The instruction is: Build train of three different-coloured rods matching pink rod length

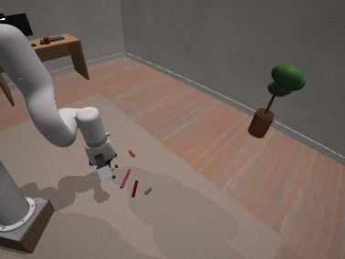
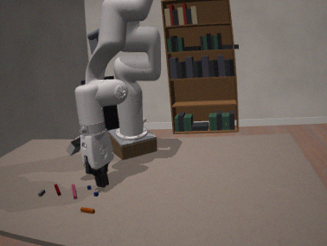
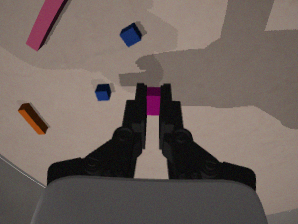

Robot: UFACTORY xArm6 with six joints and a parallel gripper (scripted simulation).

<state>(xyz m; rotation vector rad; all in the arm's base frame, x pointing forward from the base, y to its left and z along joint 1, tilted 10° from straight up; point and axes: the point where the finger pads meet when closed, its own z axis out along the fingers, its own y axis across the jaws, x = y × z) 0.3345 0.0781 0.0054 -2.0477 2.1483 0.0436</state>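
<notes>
In the wrist view I have the jaws nearly closed on the magenta rod (image 3: 153, 102), pinched between the tips, with the orange rod (image 1: 131, 153) (image 2: 87, 210) (image 3: 33, 119) well off to their picture-left. From the top I see the grey rod (image 1: 148, 191) (image 2: 41, 192) beyond the pink rod (image 1: 125, 178) (image 2: 74, 191) (image 3: 45, 25) from the jaws, so no train is laid; I reckon magenta, grey and orange make it, leaving all placing and the release. The exterior view shows a matt beige rug (image 1: 182, 228) (image 2: 208, 190) (image 3: 225, 150) below the jaws and a bookcase (image 2: 169, 93) well behind them.
</notes>
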